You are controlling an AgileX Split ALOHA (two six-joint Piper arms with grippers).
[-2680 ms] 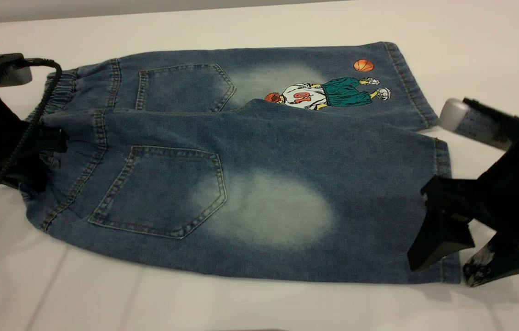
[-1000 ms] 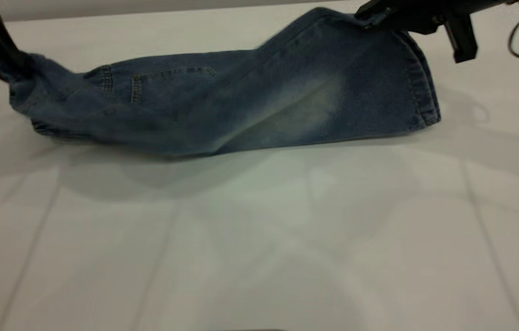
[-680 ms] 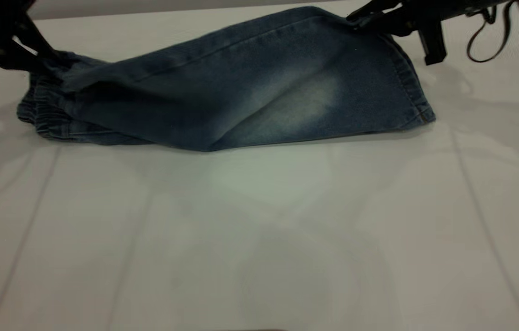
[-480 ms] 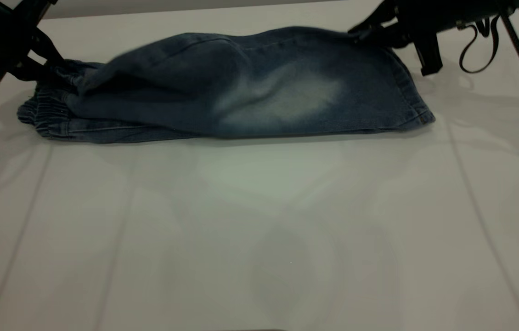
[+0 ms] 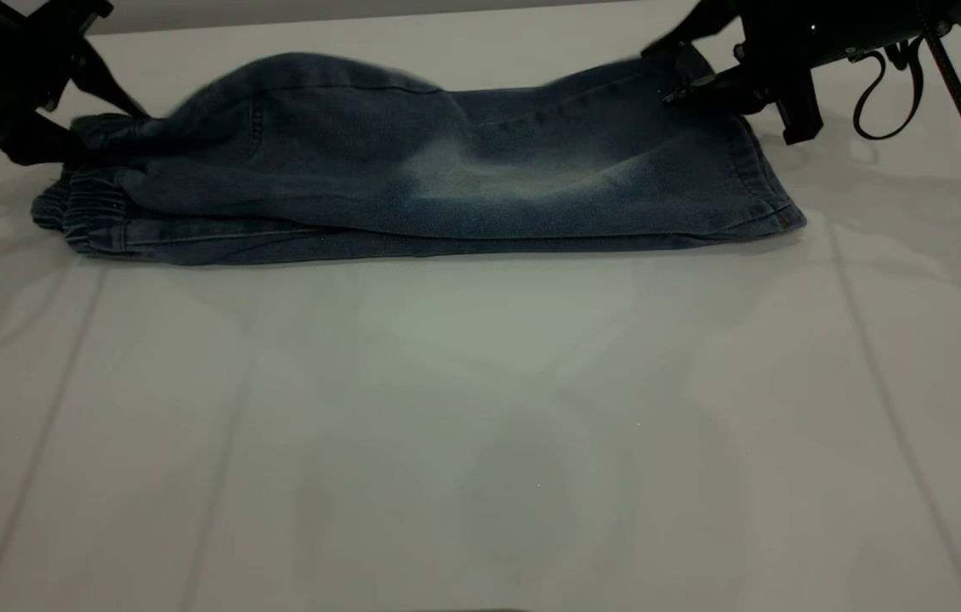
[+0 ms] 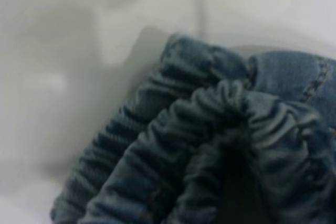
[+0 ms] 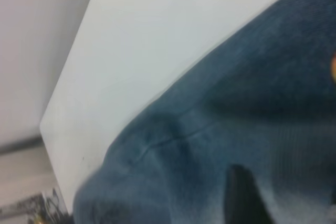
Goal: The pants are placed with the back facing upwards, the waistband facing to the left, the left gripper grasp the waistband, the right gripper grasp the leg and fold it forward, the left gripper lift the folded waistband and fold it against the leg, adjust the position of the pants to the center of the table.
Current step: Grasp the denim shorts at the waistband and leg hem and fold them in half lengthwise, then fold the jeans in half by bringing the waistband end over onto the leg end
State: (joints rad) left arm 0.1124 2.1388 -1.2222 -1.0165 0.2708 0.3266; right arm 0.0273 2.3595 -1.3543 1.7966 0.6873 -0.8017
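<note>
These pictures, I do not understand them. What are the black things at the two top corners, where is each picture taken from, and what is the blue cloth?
The black things are a robot's two arms. The wide picture looks at them from outside; the other two come from cameras on their wrists. The blue cloth is denim pants, folded lengthwise on a white table. The left hand is open at the gathered waistband, seen close up in the left wrist picture. The right hand is at the leg end, also open.

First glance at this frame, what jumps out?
The pants, folded lengthwise into a long blue strip across the far side of the white table. The left gripper is open at the waistband end at far left; the right gripper is open at the leg hem at far right.
</note>
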